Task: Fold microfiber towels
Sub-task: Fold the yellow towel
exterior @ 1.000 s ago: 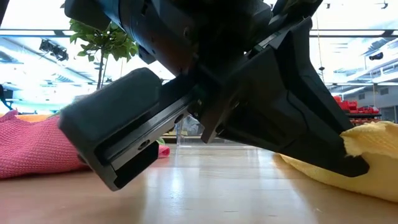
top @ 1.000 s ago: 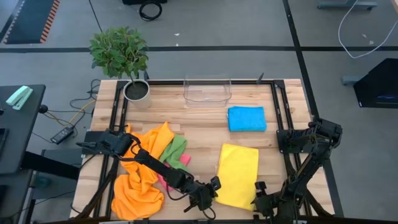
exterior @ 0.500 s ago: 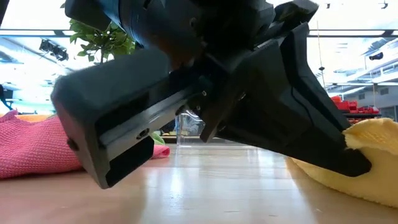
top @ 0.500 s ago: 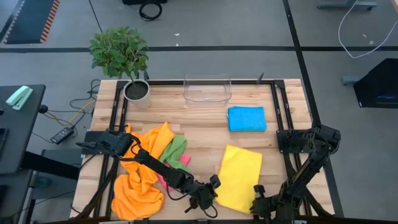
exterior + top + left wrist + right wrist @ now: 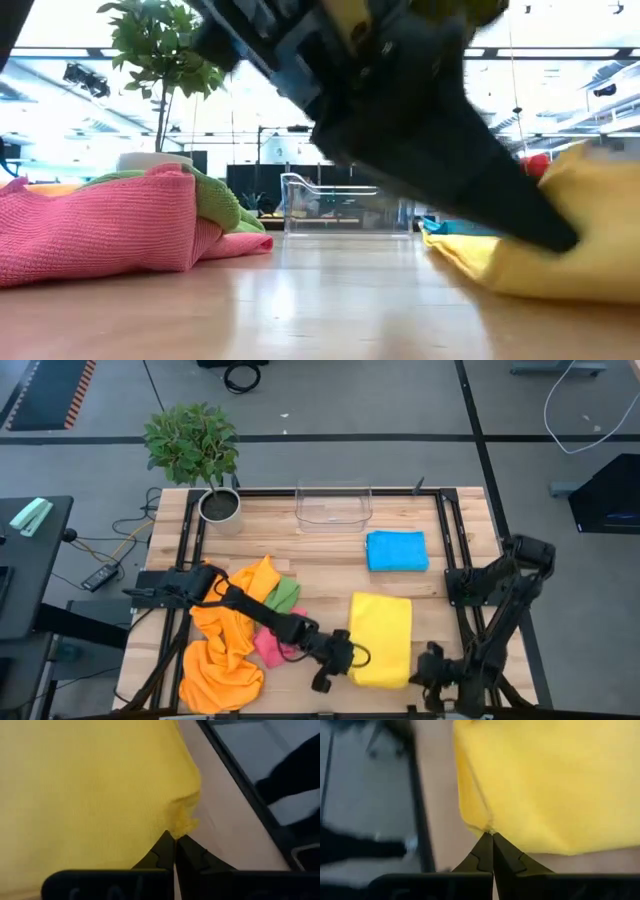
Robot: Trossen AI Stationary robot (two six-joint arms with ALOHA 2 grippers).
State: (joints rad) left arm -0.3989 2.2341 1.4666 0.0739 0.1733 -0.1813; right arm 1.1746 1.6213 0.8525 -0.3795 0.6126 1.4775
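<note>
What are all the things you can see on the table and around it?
Yellow microfiber towel: one, yellow, near edge, right of middle.
Blue microfiber towel: one, blue, folded, far right part.
Orange microfiber towels: a pile, count unclear, orange, near left.
Green microfiber towel: one, green, in the pile.
Pink microfiber towel: one, pink, beside the orange pile.
Clear plastic bin: one, see-through, far edge, middle.
Potted plant: one, green leaves, far left corner.
Wooden table: one, light wood.
Left gripper: shut on the yellow towel's corner.
Right gripper: shut on another corner.
</note>
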